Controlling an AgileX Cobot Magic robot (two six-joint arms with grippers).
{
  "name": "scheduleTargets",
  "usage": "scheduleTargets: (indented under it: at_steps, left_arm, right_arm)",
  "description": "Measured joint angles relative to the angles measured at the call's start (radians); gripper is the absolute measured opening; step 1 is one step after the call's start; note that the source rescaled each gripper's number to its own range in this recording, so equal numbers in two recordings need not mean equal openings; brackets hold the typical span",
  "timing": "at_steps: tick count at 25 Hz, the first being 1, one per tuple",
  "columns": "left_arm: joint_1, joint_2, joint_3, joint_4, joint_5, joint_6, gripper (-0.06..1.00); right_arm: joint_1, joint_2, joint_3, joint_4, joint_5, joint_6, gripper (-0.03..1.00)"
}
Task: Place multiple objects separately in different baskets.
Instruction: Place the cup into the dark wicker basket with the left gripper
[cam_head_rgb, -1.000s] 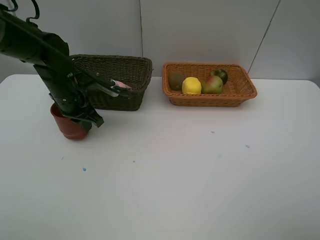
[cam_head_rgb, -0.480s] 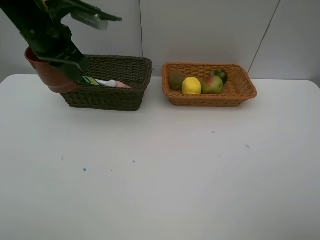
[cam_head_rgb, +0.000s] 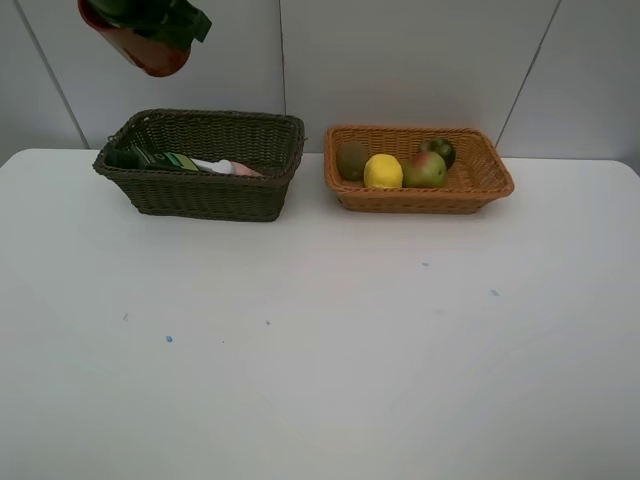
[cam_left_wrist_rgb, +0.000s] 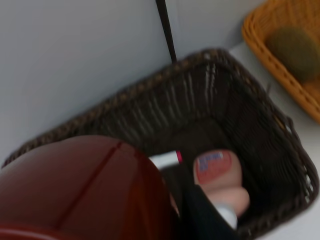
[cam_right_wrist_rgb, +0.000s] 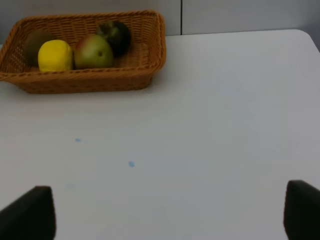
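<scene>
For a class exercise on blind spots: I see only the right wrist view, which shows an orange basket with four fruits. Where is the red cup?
Observer: The cup is in the left hand, raised high near the wall.
Operator: What lies under it?
Observer: A dark basket, roughly below the cup in the high view.
Operator: Anything in that basket?
Observer: Yes, a pink bottle and a green bottle lie inside.
</scene>
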Motion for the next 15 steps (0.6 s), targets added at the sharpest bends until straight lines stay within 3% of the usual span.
scheduleTargets:
  at_steps: [7, 15]
  left_arm:
    - [0.000, 0.188, 0.000, 0.000, -0.178, -0.008, 0.00]
    - [0.000, 0.334, 0.000, 0.002, -0.250, -0.018, 0.00]
  right_arm:
    - [0.000, 0.000, 0.000, 0.000, 0.000, 0.000, 1.00]
    - [0.000, 0.000, 0.000, 0.000, 0.000, 0.000, 1.00]
